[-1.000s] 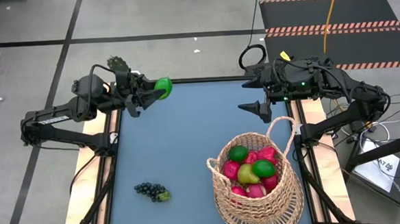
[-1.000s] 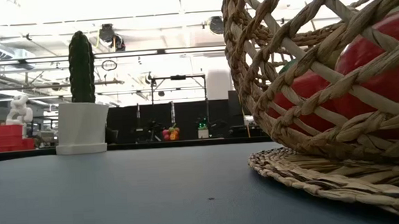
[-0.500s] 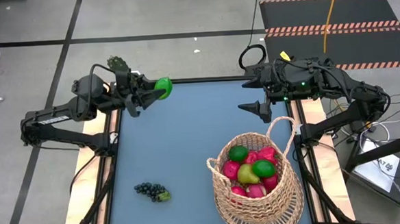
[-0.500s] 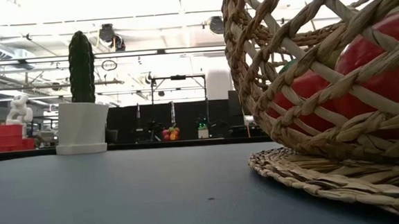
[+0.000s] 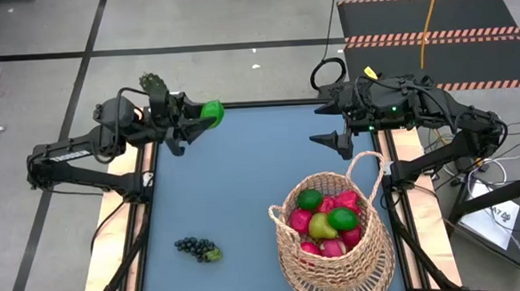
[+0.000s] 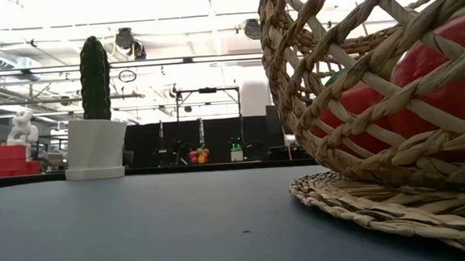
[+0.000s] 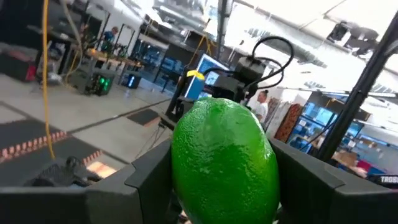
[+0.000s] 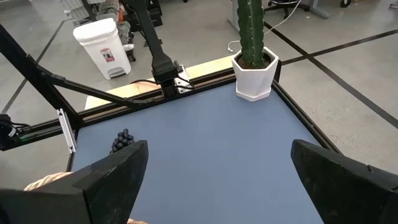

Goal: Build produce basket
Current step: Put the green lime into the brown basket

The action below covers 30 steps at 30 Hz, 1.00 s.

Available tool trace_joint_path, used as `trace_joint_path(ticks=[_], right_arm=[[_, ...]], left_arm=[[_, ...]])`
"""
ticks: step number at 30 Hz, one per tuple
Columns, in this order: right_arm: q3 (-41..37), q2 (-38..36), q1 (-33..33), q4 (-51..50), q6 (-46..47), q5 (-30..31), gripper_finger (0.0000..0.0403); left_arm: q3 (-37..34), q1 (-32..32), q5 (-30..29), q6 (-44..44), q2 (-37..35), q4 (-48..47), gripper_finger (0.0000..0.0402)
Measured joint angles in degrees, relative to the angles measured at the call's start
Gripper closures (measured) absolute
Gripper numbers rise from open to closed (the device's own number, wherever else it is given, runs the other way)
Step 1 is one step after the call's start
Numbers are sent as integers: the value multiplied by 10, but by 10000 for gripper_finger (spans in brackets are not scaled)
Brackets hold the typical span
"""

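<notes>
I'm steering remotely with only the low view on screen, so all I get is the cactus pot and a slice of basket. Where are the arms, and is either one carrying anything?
Observer: The left end effector holds a green lime near the table's far left corner, by the cactus.
Operator: And the right one?
Observer: The right end effector is open and holds nothing, at the far right edge, beyond the basket.
Operator: Anything left loose on the table?
Observer: One dark grape bunch lies on the blue table, left of the basket.
</notes>
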Motion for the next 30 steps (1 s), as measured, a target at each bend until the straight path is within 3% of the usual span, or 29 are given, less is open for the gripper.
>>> trace_joint_path(ticks=[6, 11, 20, 30], right_arm=[[0, 0, 0, -2, -3, 0, 14], [0, -8, 1, -11, 1, -2, 14], [0, -45, 2, -38, 12, -2, 14], [0, -99, 2, -72, -55, -2, 14]], left_arm=[[10, -12, 31, 31, 18, 47, 162], [76, -31, 44, 56, 79, 14, 163], [273, -58, 65, 107, 226, -106, 163], [491, -85, 65, 113, 387, -257, 163]])
